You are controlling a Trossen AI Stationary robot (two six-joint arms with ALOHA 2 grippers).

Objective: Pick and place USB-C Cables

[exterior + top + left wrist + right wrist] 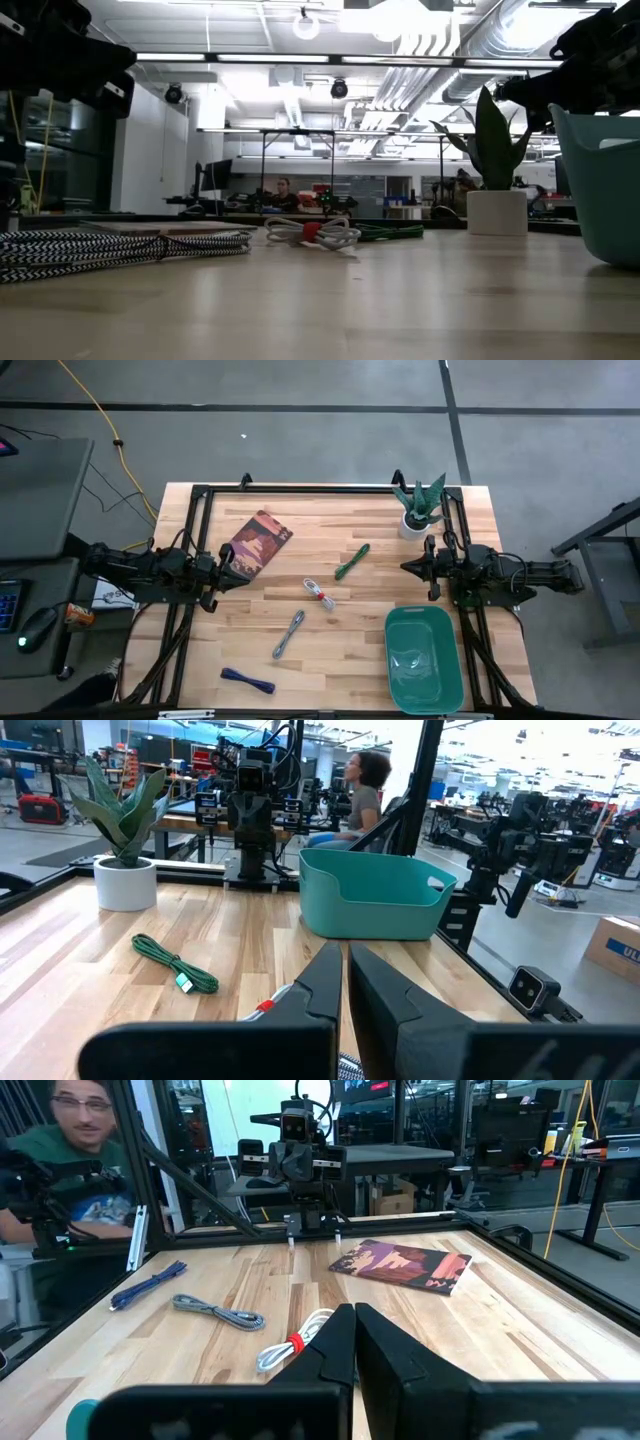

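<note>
we see four cables lying loose on the table [200,645], none of them in the bin [423,658]. the green cable [351,561] lies near the middle toward the far edge, tilted, between the booklet [257,542] and the plant [418,508]. the white cable [319,595] with its red tie sits just in front of it at the centre. the grey cable [288,634] lies a little nearer the front edge, apart from the white one. the blue cable [247,679] lies nearest the front edge, left of the others and well apart from the bin.

our left gripper [228,571] waits at the table's left side, just in front of the booklet, its fingers [325,988] pressed almost together with only a thin slit between them and nothing in them. our right gripper [410,566] waits at the right side, between the plant and the bin, its fingers [338,1342] likewise closed to a thin slit and empty. both point inward at the cables from well apart.

the teal bin stands at the front right corner. a person [70,1165] shows beyond the table in the right wrist view
</note>
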